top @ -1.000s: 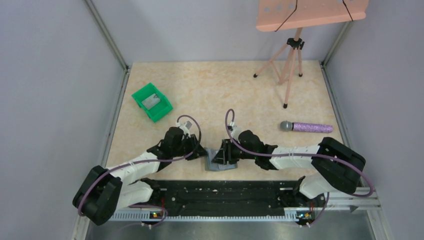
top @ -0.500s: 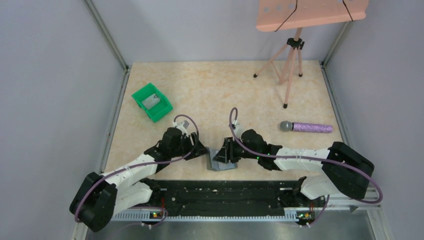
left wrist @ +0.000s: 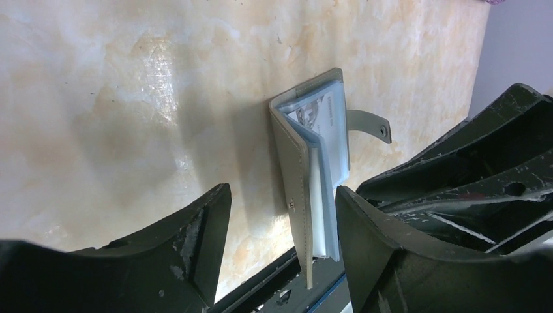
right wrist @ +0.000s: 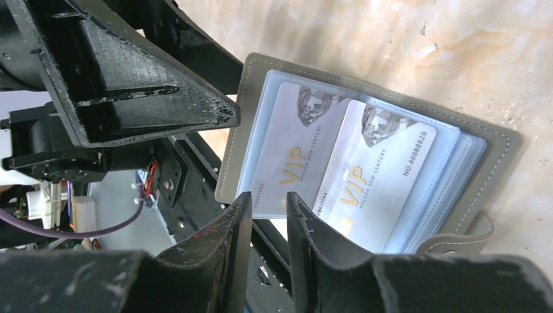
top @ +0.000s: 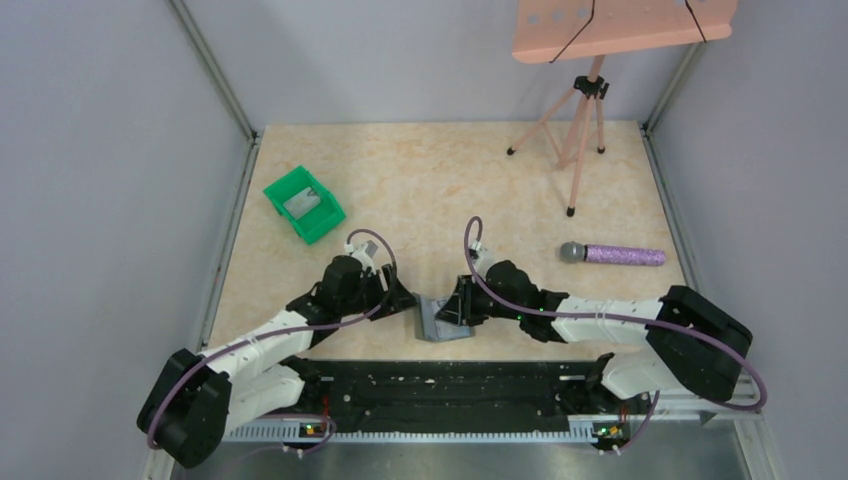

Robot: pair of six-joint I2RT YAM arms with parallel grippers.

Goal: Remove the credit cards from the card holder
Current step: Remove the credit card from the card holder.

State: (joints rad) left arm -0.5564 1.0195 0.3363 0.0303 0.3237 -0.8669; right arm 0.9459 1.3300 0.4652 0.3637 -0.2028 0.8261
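- Card holder (top: 443, 322) sits near the table's (top: 450, 180) near edge, between the two arms, partly open with its clear sleeves fanned and its strap loose.
- Two white cards (right wrist: 293, 156) marked VIP show inside the sleeves.
- Left gripper (left wrist: 282, 195) is spread wide, one finger on each side of the holder's grey cover, touching neither side.
- Right gripper (right wrist: 267, 199) is almost closed, with a thin gap at the edge of the front sleeve; whether it pinches anything cannot be told.
- Green bin (top: 303, 205) lies far left, a purple-handled microphone (top: 612, 254) to the right, and a pink tripod (top: 580, 130) behind it.
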